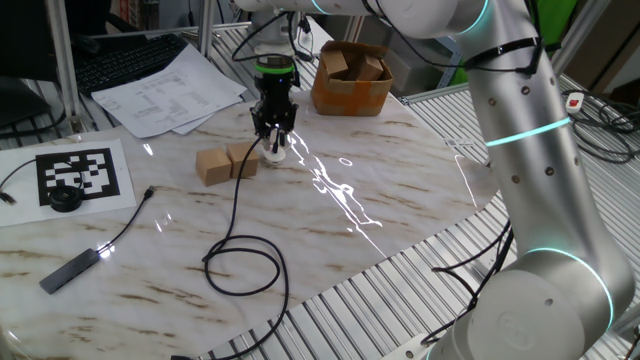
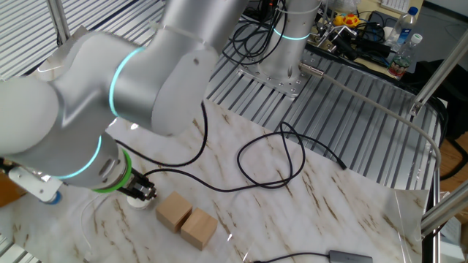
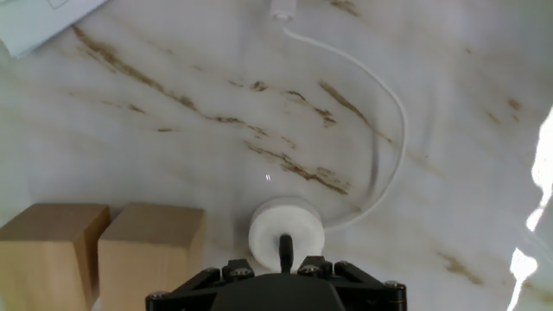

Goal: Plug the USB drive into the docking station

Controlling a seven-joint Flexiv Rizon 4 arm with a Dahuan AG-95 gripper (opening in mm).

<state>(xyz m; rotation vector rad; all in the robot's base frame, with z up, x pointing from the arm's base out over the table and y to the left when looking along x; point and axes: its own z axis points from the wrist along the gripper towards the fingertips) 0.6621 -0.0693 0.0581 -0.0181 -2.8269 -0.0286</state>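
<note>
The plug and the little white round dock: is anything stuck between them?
No. In the hand view the black plug stands right in the top of the white dock, nothing between. The two wooden blocks sit off beside it.

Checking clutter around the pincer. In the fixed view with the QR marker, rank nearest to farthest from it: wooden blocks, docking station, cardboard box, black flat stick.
1. Docking station, directly under the pincer.
2. Wooden blocks, just left.
3. Cardboard box, behind, to the right.
4. Black flat stick, far front left.
</note>
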